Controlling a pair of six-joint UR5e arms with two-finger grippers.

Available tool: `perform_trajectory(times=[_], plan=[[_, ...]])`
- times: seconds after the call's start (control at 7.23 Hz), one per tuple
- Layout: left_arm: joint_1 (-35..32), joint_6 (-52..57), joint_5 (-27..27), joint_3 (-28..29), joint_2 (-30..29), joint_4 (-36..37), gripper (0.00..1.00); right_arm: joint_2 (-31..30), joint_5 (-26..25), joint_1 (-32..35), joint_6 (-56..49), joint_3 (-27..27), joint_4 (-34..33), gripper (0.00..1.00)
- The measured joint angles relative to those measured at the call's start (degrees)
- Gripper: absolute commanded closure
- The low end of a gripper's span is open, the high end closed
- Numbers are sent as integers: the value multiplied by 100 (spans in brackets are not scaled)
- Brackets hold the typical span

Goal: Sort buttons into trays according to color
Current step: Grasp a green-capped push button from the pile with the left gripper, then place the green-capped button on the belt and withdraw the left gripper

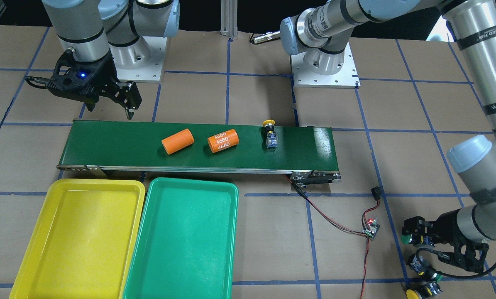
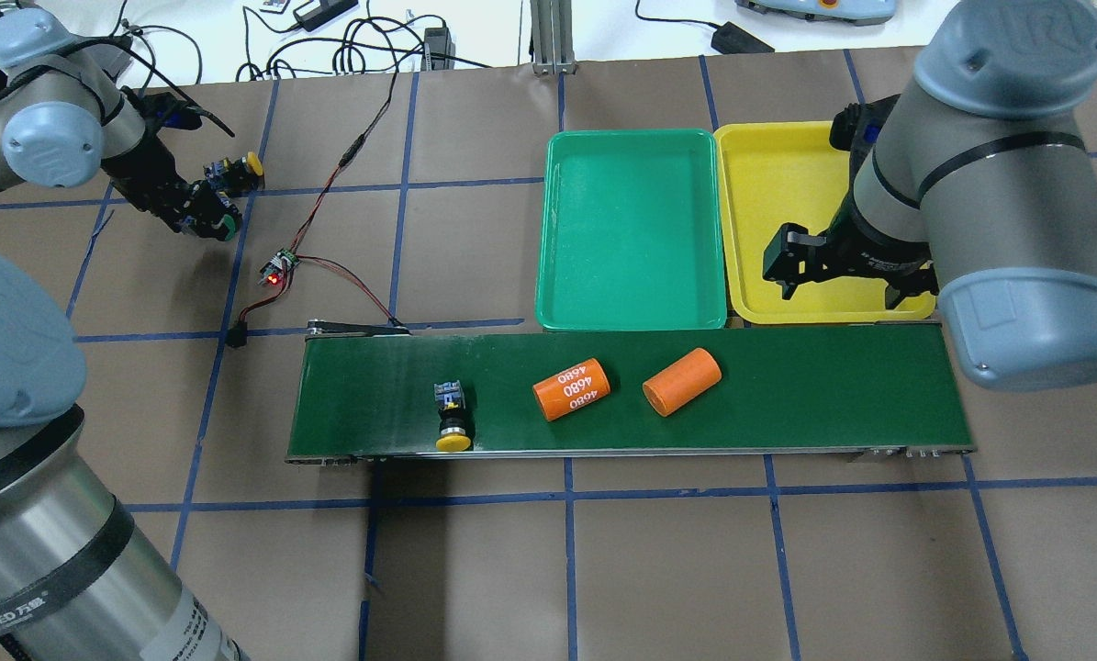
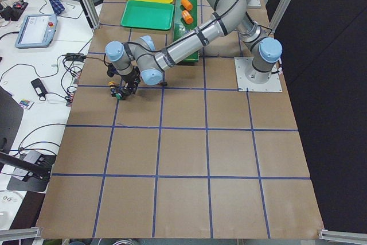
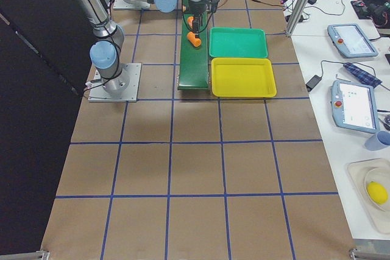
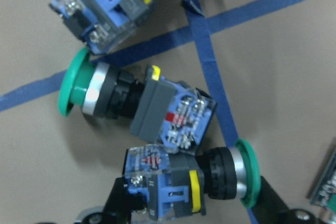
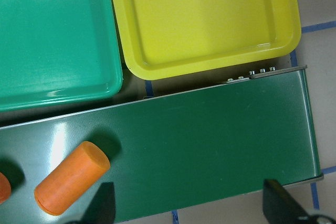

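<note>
My left gripper point(image 1: 414, 240) is at the table's end and is shut on a green button point(image 5: 210, 182), one finger on its contact block and one on its cap. A second green button point(image 5: 105, 90) and a yellow button point(image 1: 418, 292) lie on the paper right beside it. Another yellow button point(image 1: 270, 135) lies on the conveyor belt point(image 1: 106, 145). My right gripper point(image 1: 127, 104) is open and empty, hovering over the belt's other end. The yellow tray point(image 1: 81, 236) and the teal-green tray point(image 1: 185, 241) sit side by side next to the belt, with nothing in them.
Two orange cylinders lie on the belt, one plain point(image 1: 178, 141) and one printed "4680" point(image 1: 223, 140). A small circuit board point(image 1: 371, 229) with red and black wires lies between the belt and my left gripper.
</note>
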Motion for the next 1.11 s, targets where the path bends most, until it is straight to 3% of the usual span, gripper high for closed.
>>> perform_trajectory(times=[0.41, 0.69, 1.11], plan=[[-198, -1110, -170, -1236, 1515, -538, 97, 3, -6, -1, 18, 77, -1, 0], [-797, -2052, -199, -2231, 2417, -515, 97, 3, -5, -1, 16, 138, 0, 0], [-1770, -3089, -183, -3149, 3045, -351, 89, 1, -3, -1, 64, 203, 1, 0]])
